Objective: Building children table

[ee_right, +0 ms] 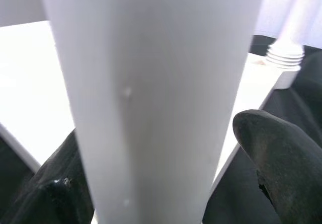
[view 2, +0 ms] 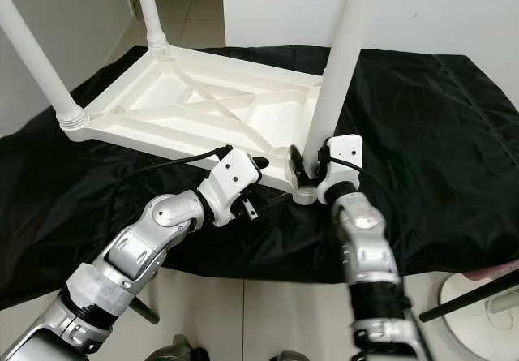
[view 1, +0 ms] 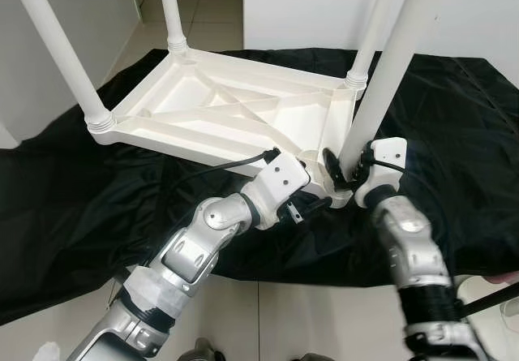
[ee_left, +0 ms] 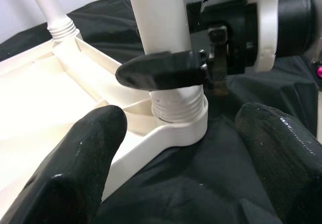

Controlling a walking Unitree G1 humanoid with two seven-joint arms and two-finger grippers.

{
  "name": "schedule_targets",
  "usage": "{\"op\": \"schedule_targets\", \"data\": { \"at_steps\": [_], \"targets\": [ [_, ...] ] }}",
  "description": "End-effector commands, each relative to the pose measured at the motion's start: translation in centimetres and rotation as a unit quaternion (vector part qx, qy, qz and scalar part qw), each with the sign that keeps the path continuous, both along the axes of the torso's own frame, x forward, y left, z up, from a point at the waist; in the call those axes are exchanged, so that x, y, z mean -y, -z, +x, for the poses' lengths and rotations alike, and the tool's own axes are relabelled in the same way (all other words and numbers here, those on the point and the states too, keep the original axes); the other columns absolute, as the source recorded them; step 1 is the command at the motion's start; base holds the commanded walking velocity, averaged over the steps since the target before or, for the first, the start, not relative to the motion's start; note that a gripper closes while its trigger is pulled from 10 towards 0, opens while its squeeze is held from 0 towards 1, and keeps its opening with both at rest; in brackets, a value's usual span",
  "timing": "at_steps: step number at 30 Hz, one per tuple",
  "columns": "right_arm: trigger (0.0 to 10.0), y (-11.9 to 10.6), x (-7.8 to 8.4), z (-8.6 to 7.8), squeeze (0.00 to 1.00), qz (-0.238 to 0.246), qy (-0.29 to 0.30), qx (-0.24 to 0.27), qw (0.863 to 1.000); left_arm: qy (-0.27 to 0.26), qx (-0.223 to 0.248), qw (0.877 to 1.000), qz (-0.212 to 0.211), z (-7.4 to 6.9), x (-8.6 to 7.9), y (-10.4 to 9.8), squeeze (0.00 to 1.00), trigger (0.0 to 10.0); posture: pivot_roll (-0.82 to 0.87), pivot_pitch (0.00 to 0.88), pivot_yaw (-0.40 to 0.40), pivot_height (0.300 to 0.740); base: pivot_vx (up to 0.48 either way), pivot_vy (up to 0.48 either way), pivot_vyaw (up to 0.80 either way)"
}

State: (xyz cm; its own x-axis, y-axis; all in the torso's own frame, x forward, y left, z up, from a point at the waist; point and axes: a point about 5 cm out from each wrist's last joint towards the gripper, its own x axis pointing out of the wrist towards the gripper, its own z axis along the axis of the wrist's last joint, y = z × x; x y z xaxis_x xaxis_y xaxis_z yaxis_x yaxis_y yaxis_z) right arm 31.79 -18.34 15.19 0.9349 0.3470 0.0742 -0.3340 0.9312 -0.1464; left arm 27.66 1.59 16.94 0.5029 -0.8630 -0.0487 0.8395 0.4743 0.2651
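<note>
White table top upside down on black sheet, legs up. Right gripper open around nearest leg by its socket; left gripper spread beside corner.

The upside-down table is looking like smooth, cream plastic with a soft shine. Its near leg is looking smooth and a bit glossy, with ridged threads at the bottom. The black sheet under it is looking like thin, crinkly cloth, shining a little. The floor is showing pale, smooth tiles.
</note>
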Motion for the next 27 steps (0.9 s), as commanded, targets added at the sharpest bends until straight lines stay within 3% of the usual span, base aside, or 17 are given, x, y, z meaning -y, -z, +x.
{"op": "schedule_targets", "data": {
  "at_steps": [1,10,11,13,14,15,17,27],
  "targets": [
    [10.0,0.1,-0.6,0.1,0.0,0.0,-0.044,-0.002,0.999,0.038,-0.012,0.999,0.004,-0.4,0.0,0.2,0.0,10.0,-0.03,0.0,0.039,0.74,0.0,0.0,0.0],
    [10.0,-0.2,0.0,1.3,0.0,-0.02,-0.123,-0.015,0.992,0.061,-0.033,0.998,-0.009,-0.5,-0.6,-0.1,0.0,10.0,-0.02,0.0,0.047,0.74,0.0,0.0,0.0],
    [9.5,0.0,0.2,1.5,0.0,-0.027,-0.128,-0.021,0.991,0.065,-0.041,0.997,-0.024,-0.5,-0.6,-0.5,0.0,10.0,-0.02,0.0,0.048,0.74,0.0,0.0,0.0],
    [5.0,0.1,0.5,1.8,0.0,-0.035,-0.128,-0.027,0.991,0.072,-0.053,0.995,-0.043,-0.6,-0.5,-1.0,0.0,10.0,-0.02,0.0,0.048,0.74,0.0,0.0,0.0],
    [5.0,0.1,0.5,1.8,0.0,-0.035,-0.128,-0.027,0.991,0.072,-0.053,0.995,-0.043,-0.6,-0.5,-1.0,0.0,10.0,-0.02,0.0,0.048,0.74,0.0,0.0,0.0],
    [2.2,0.2,0.6,1.8,0.0,-0.034,-0.13,-0.032,0.99,0.073,-0.053,0.995,-0.042,-0.7,-0.5,-1.0,0.0,10.0,-0.02,0.0,0.046,0.74,0.0,0.0,0.0],
    [0.1,0.5,1.0,1.9,0.0,-0.034,-0.136,-0.04,0.989,0.072,-0.048,0.996,-0.034,-0.6,-0.5,-0.9,0.0,10.0,-0.02,0.0,0.044,0.74,0.0,0.0,0.0],
    [0.0,1.9,2.0,1.3,0.0,-0.03,-0.136,-0.063,0.988,0.068,-0.049,0.996,-0.038,-0.7,-0.6,-0.9,0.0,10.0,-0.03,0.0,0.037,0.74,0.0,0.0,0.0]
  ]
}}
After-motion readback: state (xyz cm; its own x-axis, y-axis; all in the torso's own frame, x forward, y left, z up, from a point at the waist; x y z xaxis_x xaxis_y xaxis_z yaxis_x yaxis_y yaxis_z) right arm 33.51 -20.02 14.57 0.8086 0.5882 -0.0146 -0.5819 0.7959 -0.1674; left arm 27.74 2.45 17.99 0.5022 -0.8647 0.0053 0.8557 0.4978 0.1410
